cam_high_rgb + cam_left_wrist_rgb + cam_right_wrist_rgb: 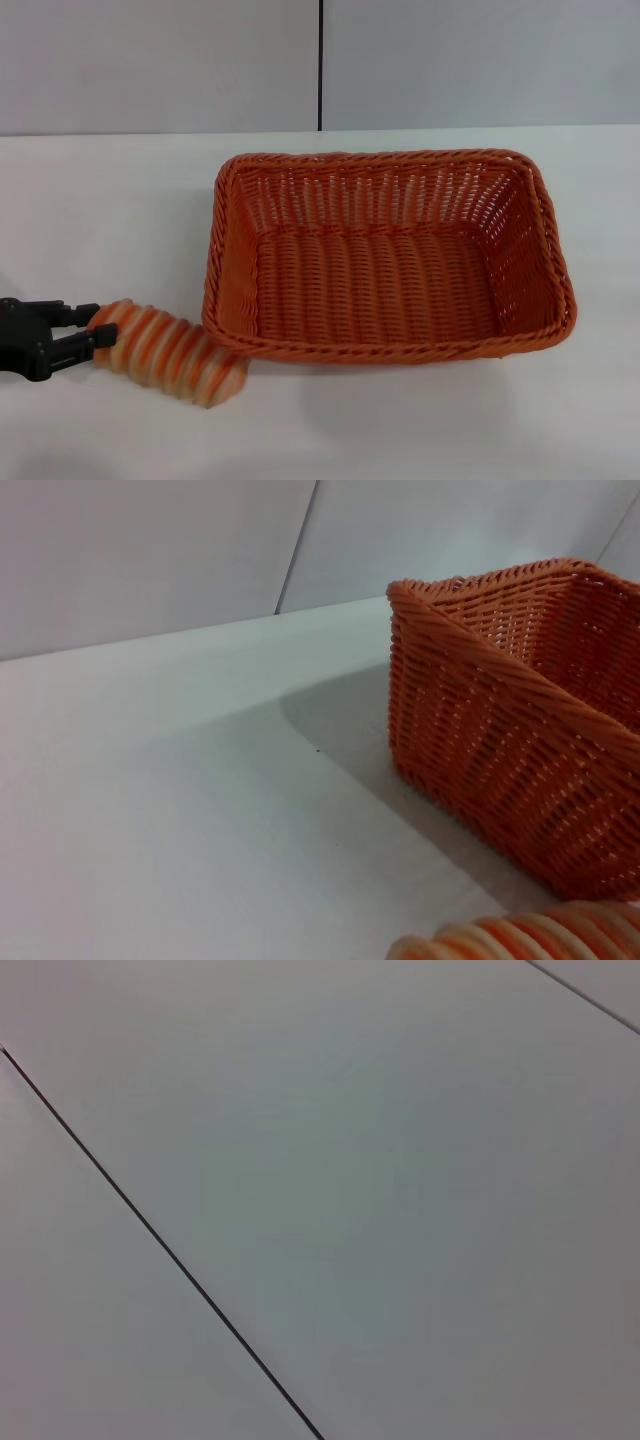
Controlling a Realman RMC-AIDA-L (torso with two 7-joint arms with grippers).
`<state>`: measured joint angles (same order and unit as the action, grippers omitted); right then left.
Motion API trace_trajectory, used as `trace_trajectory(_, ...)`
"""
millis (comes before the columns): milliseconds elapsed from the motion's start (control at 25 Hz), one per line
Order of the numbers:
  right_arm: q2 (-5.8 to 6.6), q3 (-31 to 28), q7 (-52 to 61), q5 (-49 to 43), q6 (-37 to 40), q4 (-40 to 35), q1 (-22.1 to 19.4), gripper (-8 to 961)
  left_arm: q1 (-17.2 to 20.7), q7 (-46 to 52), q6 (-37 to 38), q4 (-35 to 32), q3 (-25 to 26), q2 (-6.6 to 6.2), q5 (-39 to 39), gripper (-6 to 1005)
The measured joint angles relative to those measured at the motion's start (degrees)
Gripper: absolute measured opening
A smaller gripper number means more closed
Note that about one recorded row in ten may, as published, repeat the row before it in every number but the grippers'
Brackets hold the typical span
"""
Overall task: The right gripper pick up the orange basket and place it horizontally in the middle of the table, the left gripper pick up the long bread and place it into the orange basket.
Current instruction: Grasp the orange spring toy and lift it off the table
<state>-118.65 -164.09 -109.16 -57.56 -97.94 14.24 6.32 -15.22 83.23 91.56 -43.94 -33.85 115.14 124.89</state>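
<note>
Near the table's (120, 200) front-left corner, in the head view, you have the left gripper (95, 335) closing around the left end of the long bread (170, 352), its blocky dark fingers about to pinch the loaf from both sides. The bread's long axis runs from the gripper toward the right and slightly toward the front edge, and its far end sits just beside the front-left corner of the orange basket (385, 262). So the basket's opening lies to the right of the gripper and farther back. You would likely need to raise the loaf over the braided rim before carrying it across. The basket lies lengthwise across the middle of the table, its sloped openwork wicker walls rising from a tightly woven floor.

From the left wrist view, you see one basket corner (520, 720) standing tall and close, with the ridged orange-and-cream bread (530, 938) just beneath it.

From the right wrist view, you get only pale panels with a dark seam; the right gripper is out of sight.
</note>
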Motion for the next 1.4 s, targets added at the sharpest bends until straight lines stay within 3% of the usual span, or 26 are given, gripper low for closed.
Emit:
trace_trajectory(360,0.00,-0.13,0.31,0.08,0.04,0.00,0.05,423,-0.09,0.00,0.32,0.00,-0.16,-0.03,0.17,383)
trace_trajectory(1400,0.09,-0.18,0.53,0.12,-0.14,-0.44,0.37,424,-0.05,0.01,0.82,0.00,-0.04,-0.39,0.20,146)
